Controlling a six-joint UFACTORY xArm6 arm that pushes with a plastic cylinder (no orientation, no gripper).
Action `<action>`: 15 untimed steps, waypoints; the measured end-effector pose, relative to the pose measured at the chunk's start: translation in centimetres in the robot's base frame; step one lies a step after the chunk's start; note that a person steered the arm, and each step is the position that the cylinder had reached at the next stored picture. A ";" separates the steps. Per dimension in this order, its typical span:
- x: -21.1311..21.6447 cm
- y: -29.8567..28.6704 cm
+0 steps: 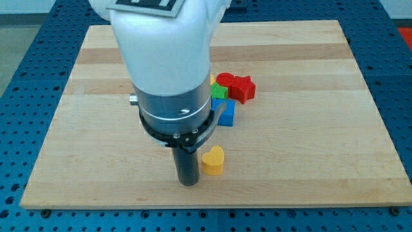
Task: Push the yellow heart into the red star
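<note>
The yellow heart (213,160) lies near the view's bottom, in the middle of the board. My tip (188,182) stands just to the heart's left and slightly below it, touching or almost touching it. The red star (243,88) sits up and to the right of the heart, well apart from it, at the right end of a cluster of blocks. The arm's white and grey body (168,71) hides the board behind it.
Next to the red star are a green block (222,91), a blue block (226,113) below it, and a sliver of a yellow block (213,78) at the arm's edge. The wooden board (322,148) lies on a blue perforated table.
</note>
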State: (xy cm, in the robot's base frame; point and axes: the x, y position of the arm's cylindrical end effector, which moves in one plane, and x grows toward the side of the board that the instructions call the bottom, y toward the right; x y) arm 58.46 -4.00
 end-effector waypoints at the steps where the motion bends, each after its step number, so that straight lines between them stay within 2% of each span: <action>1: 0.0 2.7; 2: -1.3 4.9; 3: -2.8 4.6; 5: -3.0 0.9; 7: -5.2 1.8; 10: -6.0 9.6; 15: -5.2 15.3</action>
State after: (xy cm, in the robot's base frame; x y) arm 53.25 11.27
